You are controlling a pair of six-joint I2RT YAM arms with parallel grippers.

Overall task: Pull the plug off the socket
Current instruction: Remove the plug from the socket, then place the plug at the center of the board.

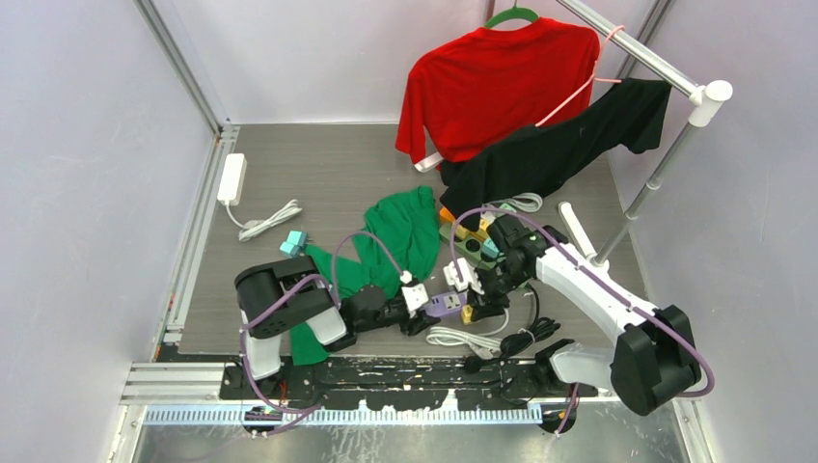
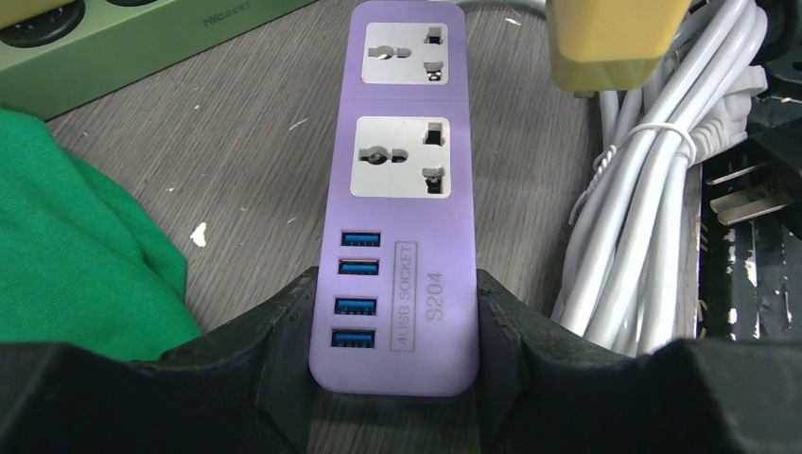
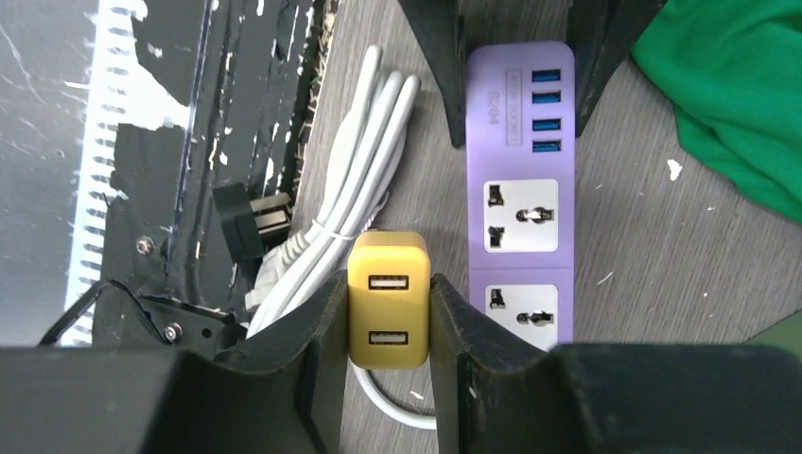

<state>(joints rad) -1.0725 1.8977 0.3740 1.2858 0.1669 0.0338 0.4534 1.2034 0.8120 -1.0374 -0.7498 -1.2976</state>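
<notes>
Yellow plug (image 3: 388, 303) clamped between right fingers (image 3: 317, 359), beside purple strip (image 3: 520, 189).

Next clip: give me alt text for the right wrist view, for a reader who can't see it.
The right hand grips a yellow two-port USB charger, just beside a purple power strip whose two visible sockets are empty. The left hand clamps the strip's USB end; a white cable bundle and green cloth lie to either side.

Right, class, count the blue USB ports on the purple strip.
4 USB ports, in one column on the purple power strip, at the end gripped by the left gripper: one beside the sockets, two in the middle, one nearest the edge. None seem hidden.
</notes>
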